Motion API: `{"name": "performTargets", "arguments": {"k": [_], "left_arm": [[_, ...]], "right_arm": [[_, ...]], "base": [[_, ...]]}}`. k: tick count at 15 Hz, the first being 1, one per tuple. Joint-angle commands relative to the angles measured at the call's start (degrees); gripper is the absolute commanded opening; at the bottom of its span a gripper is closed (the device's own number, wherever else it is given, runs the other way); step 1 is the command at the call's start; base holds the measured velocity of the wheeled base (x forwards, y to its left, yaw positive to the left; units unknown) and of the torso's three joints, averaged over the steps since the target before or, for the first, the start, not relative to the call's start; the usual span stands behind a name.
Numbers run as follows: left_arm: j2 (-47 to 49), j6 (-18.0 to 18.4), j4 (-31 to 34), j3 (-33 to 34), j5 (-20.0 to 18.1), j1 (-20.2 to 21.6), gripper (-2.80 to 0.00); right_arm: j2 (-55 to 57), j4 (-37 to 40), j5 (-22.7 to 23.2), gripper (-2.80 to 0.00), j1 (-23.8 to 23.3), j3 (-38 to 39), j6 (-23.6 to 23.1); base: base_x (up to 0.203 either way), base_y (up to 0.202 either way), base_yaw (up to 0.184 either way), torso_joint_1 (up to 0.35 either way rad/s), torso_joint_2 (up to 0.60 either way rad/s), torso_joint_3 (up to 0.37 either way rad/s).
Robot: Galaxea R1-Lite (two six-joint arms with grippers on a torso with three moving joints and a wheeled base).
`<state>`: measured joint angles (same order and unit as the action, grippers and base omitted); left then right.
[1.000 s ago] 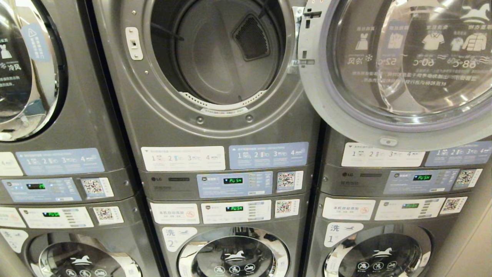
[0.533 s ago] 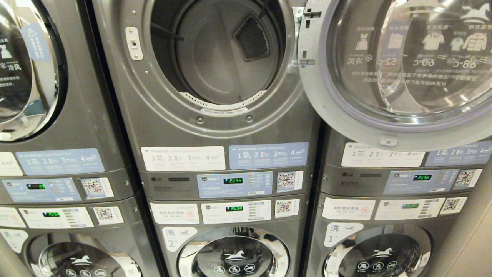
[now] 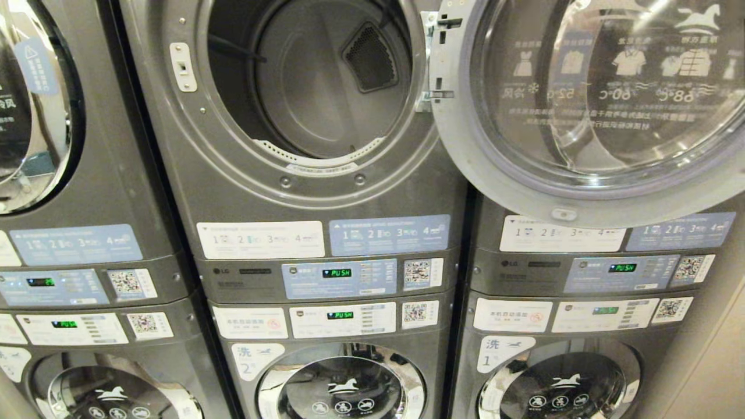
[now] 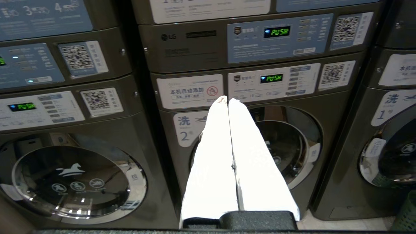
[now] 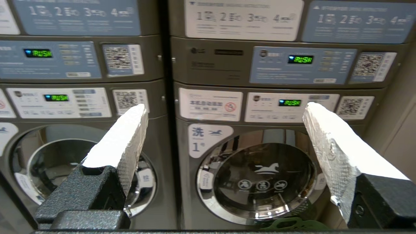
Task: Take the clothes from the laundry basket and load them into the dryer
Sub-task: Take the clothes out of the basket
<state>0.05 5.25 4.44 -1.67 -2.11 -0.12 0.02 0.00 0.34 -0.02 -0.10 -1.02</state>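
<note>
Facing dryer (image 3: 308,81), view shifted rightward

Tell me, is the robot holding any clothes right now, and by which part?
Nothing is held. The left hand is shut with nothing between its fingers; the right hand is open and empty. Both point at the washers below the open dryer.

- "LG" was read on the middle dryer's control panel (image 3: 326,278).
- Green "PUSH" showed on its display (image 3: 337,272) and on the washer display (image 3: 339,315) below.
- "洗 2" marked the lower middle washer (image 3: 256,359); "洗 1" the lower right washer (image 3: 502,352).
- "60°C" stood mirrored on the open dryer door (image 3: 593,105), upper right.
</note>
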Motion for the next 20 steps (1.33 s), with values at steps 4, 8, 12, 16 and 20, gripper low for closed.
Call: {"name": "performTargets", "arguments": {"k": [4,8,12,16,20], "left_arm": [[-0.1,0.0,0.1,0.0,0.0,-0.1,-2.8],[-0.1,0.0,0.1,0.0,0.0,-0.1,-2.8],[-0.1,0.0,0.4,-0.1,0.0,-0.1,-2.8],[-0.1,-0.1,0.2,0.0,0.0,-0.1,-2.8],[-0.2,-0.1,0.0,0.0,0.0,-0.1,-2.8]], "right_arm": [[-0.1,0.0,-0.1,0.0,-0.1,0.1,0.6],[-0.1,0.0,-0.1,0.0,-0.1,0.1,0.7],[-0.1,0.0,-0.1,0.0,-0.1,0.1,0.6],[-0.1,0.0,0.0,0.0,-0.1,0.1,0.6],[-0.1,0.0,-0.1,0.0,-0.1,0.1,0.6]], "base": [[0.0,-0.195,0.002,0.004,0.0,0.002],[0.0,-0.194,0.0,0.002,0.0,0.002],[0.0,-0.193,0.0,0.004,0.0,0.003],[0.0,-0.196,0.003,0.005,0.0,0.003],[0.0,-0.189,0.002,-0.01,0.04,0.017]]}}
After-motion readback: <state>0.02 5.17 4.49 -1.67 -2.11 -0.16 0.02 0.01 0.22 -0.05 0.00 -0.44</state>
